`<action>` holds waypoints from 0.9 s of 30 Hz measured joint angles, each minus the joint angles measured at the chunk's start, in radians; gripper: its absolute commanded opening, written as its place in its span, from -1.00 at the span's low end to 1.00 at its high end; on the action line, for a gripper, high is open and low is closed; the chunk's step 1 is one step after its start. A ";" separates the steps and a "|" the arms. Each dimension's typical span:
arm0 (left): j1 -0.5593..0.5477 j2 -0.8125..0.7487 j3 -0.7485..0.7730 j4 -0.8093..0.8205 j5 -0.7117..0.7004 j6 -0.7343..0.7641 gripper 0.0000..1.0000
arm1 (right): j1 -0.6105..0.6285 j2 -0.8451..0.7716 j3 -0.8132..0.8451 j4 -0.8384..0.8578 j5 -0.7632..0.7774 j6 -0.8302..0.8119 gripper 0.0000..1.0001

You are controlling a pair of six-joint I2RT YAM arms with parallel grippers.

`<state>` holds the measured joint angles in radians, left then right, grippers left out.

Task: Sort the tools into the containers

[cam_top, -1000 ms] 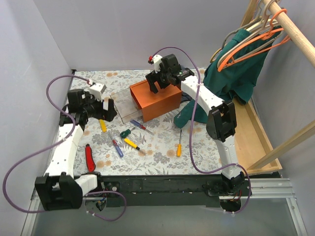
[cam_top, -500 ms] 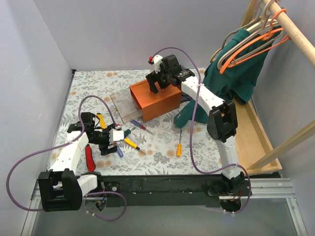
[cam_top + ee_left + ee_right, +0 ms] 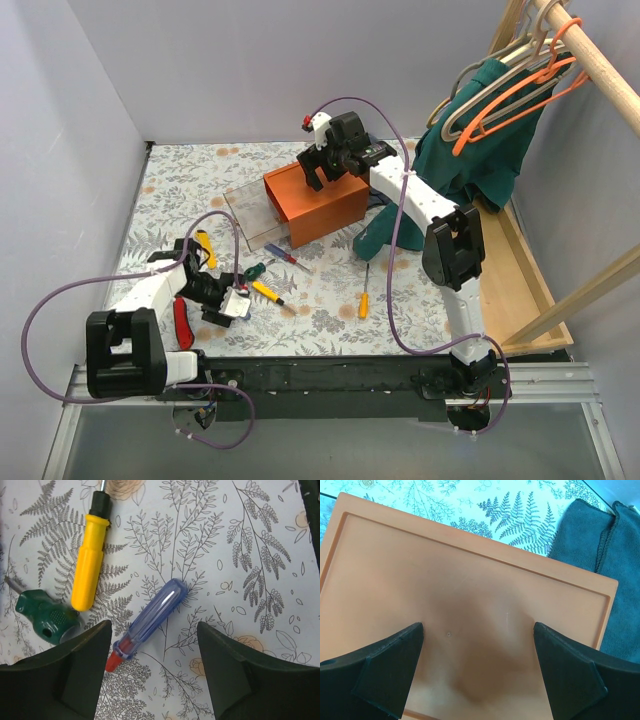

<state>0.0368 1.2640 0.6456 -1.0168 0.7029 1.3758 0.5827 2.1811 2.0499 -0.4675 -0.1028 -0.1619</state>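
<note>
My left gripper [image 3: 230, 300] is open and low over the floral cloth. A blue-handled screwdriver with a red end [image 3: 150, 620] lies between its fingers, apart from them. Beside it lie a yellow-handled screwdriver [image 3: 90, 565] and a green-handled one [image 3: 45, 622]. The top view also shows another yellow tool [image 3: 205, 248], a red-and-blue screwdriver [image 3: 287, 257], an orange one [image 3: 364, 298] and a chunky red tool [image 3: 182, 322]. My right gripper [image 3: 328, 160] is open and empty above the orange box [image 3: 318, 205], whose flat top fills the right wrist view [image 3: 470, 580]. The clear box [image 3: 252, 215] stands to its left.
A dark green cloth [image 3: 480, 150] hangs with several hangers [image 3: 510, 70] from a wooden rod at the right, and its end lies beside the box [image 3: 600, 535]. A long wooden tray [image 3: 525, 270] runs along the right edge. Walls close the left and back.
My left arm has swung from the back left, near the clear box, to the front and come down over the blue screwdriver. The right arm has not moved.
</note>
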 measured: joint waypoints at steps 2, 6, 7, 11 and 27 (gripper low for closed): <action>-0.002 0.027 0.000 -0.008 -0.010 0.053 0.31 | 0.000 -0.003 -0.005 0.002 0.003 0.000 0.97; -0.011 0.067 0.000 -0.028 -0.029 0.081 0.23 | 0.000 -0.014 -0.020 0.006 0.013 -0.002 0.97; -0.018 0.076 0.001 -0.034 -0.035 0.081 0.20 | 0.000 -0.015 -0.021 0.006 0.015 -0.003 0.97; -0.076 0.155 0.048 -0.085 -0.056 0.080 -0.10 | 0.000 -0.023 -0.034 0.011 0.020 -0.003 0.97; -0.126 0.185 0.278 -0.247 -0.027 -0.122 -0.96 | 0.000 -0.042 -0.062 0.022 0.029 -0.017 0.97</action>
<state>-0.0891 1.4494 0.9234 -1.2636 0.6754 1.2533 0.5827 2.1395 1.9877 -0.4454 -0.0734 -0.1787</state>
